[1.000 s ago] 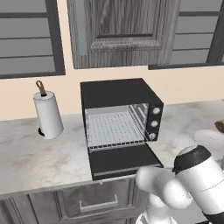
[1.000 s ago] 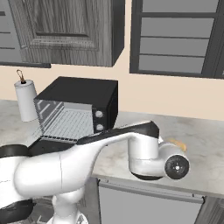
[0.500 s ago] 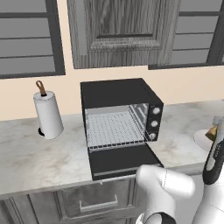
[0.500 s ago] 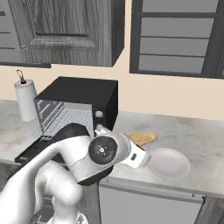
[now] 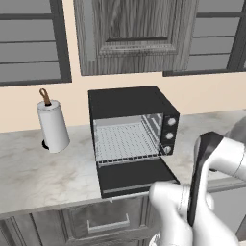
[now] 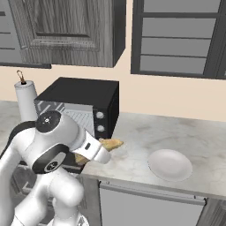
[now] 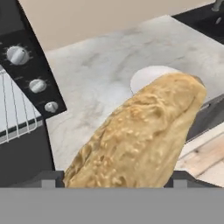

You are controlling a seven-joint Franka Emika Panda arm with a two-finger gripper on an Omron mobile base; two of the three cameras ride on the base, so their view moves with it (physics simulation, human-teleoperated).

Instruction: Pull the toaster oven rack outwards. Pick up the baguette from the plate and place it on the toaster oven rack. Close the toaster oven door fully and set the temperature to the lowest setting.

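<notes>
The toaster oven stands on the worktop with its door dropped flat toward the front edge, and the rack sits inside the pale cavity with nothing on it. The plate lies bare near the worktop's front edge, well to the right of the oven.

The baguette is off the plate and up in the gripper. In the hand view it rises from between the jaws, which are clamped around its middle, and it covers most of the plate behind it. The right base view shows the loaf's tan tip poking out past the white hand, above the worktop just right of the oven's knob column and well left of the plate.

The left base view gives the open cavity head-on, with the rack's mesh and the paper towel roll near the worktop's back edge to the oven's left. The hand view catches the three knobs close up and a strip of rack wire at its left edge.
</notes>
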